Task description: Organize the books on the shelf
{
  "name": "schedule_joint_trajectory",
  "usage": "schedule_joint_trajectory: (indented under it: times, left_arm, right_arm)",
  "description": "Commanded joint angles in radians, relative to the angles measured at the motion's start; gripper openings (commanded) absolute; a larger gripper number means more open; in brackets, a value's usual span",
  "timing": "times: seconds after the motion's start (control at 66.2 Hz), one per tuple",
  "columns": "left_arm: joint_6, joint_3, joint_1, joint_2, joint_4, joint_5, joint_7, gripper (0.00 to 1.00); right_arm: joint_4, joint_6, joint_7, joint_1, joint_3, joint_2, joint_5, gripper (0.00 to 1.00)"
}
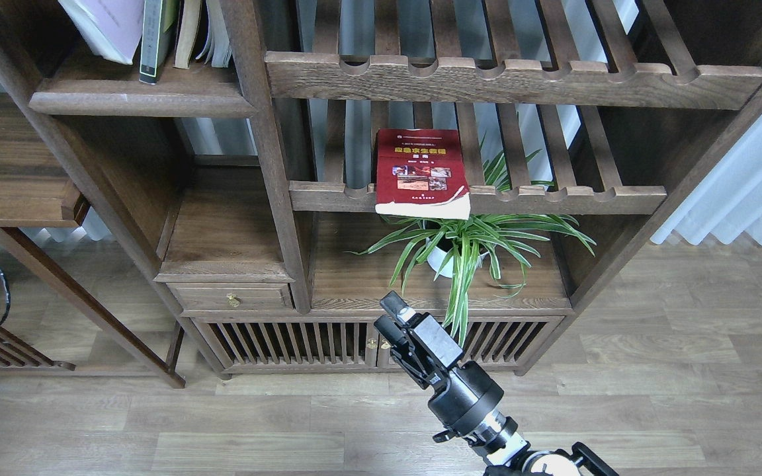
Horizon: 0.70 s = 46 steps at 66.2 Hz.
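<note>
My right claw [389, 318], low centre, has fingers wide open, empty. The red book [421, 173] mid-frame looks thin, flexible, fairly light; I'd grip its overhanging front edge.

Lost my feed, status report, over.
Right pincer open, empty, low. Left pincer not in view. Red paperback book flat on slatted wooden rack. Green spider plant between them.

A green spider plant [470, 241] in a white pot [444, 259] sits above slatted cabinet doors [328, 342]. A small brass-knobbed drawer [232, 297] lies left; white curtains [751, 178] hang right, over wood-plank floor [222, 423].
</note>
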Motion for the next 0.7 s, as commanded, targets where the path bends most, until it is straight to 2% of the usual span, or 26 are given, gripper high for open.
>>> schedule_joint_trajectory:
  times: [0.0,0.151,0.166,0.317,0.453,0.68]
  left_arm:
    - [0.0,-0.011,0.019,0.014,-0.028,-0.003,-0.051,0.62]
    - [0.0,-0.029,0.062,0.029,-0.13,-0.021,-0.053,0.68]
    - [0.0,-0.037,0.094,0.029,-0.184,-0.061,-0.051,0.68]
    - [0.0,-0.042,0.22,0.037,-0.354,-0.14,-0.044,0.67]
    - [0.0,-0.031,0.391,0.032,-0.508,-0.144,-0.044,0.67]
    - [0.0,-0.032,0.602,0.009,-0.725,-0.146,-0.044,0.66]
  right_arm:
    - [0.0,0.0,0.0,-0.001,-0.002,0.0,0.0,0.98]
    - [-0.009,0.0,0.0,0.002,-0.028,0.0,-0.001,0.98]
    - [-0.021,0.0,0.0,0.003,-0.031,0.0,-0.003,0.98]
    - [-0.071,0.0,0.008,0.035,-0.03,0.0,0.005,0.98]
    - [-0.095,0.0,0.052,0.077,-0.031,0.0,0.005,0.98]
    - [-0.157,0.0,0.055,0.132,-0.03,0.0,0.006,0.98]
